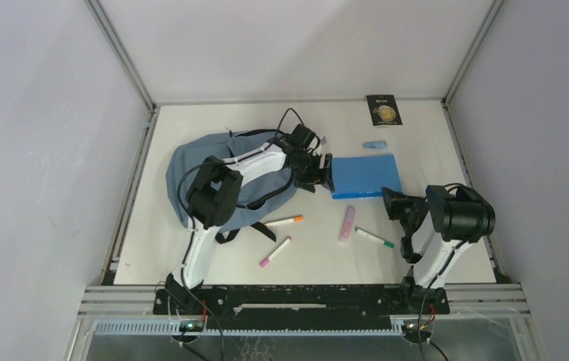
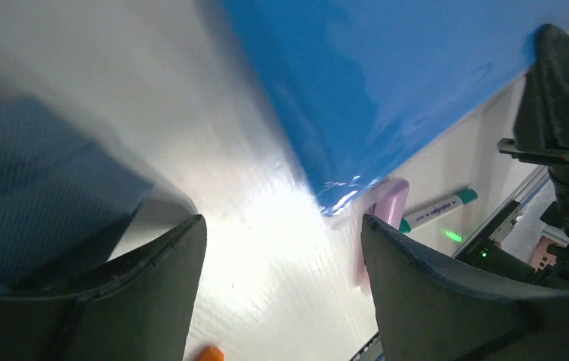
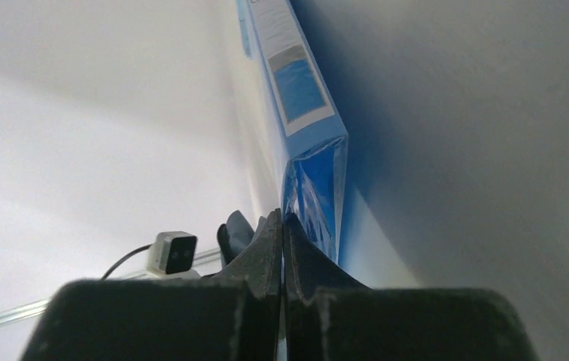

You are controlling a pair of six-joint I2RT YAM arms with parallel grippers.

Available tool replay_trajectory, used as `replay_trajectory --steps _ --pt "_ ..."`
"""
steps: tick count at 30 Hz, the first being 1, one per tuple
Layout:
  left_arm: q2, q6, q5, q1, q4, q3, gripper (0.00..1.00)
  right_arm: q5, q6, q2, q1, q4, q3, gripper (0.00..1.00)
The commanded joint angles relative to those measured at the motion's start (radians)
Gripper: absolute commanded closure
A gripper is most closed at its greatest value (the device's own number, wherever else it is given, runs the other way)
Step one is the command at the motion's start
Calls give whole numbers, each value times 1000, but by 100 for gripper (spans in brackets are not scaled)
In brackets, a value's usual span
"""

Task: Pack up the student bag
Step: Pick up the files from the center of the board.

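Note:
The student bag, a blue-grey backpack with black straps, lies at the left of the table under my left arm; it also shows in the left wrist view. A flat bright blue folder lies to its right. My left gripper is open at the folder's left edge; in its wrist view the folder's corner lies just ahead of the open fingers, nothing between them. My right gripper is shut at the folder's near right corner; in its wrist view the folder stands right beside the closed fingertips.
In front of the folder lie an orange marker, a pink marker, a pink stick and a green-capped marker. A small light blue item and a black card lie behind it. Walls enclose the table.

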Motion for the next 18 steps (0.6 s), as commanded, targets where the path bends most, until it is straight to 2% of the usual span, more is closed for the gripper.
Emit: replay_trajectory --steps 1,11,18 --pt "-155 -58 -42 11 57 -93 20 -41 -11 -101 -36 125 -50 100" --pt "-272 -111 -38 27 75 -172 17 -82 61 -273 -60 121 -13 100" --pt "-386 -150 -20 70 119 -242 15 -99 40 -462 -68 -40 -3 100"
